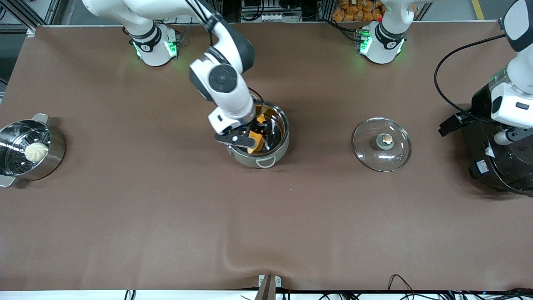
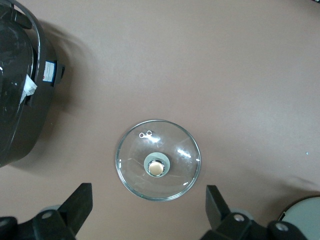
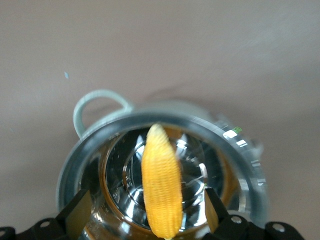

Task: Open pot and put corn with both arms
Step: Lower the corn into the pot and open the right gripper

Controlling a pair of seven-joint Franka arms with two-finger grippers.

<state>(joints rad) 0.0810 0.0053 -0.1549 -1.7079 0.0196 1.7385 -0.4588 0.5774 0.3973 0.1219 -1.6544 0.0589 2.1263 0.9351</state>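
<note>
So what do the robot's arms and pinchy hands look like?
Both arms are chunky white tubes with black joints. Green lights glow at their round bases, and black cables run along them. The right gripper and the left gripper are black, each with two flat fingers held by small silver screws.

The pot [image 1: 260, 139] stands open in the middle of the table [image 1: 125, 208]. The right gripper [image 1: 250, 139] is over the pot, and the corn [image 1: 257, 137] shows at it inside the rim. The lid [image 1: 382, 144] lies flat on the table, beside the pot toward the left arm's end. The left gripper [image 1: 506, 136] is high over the table beside the black cooker [image 1: 499, 162]. A steel steamer [image 1: 29, 150] with a white bun [image 1: 36, 151] stands at the right arm's end.
</note>
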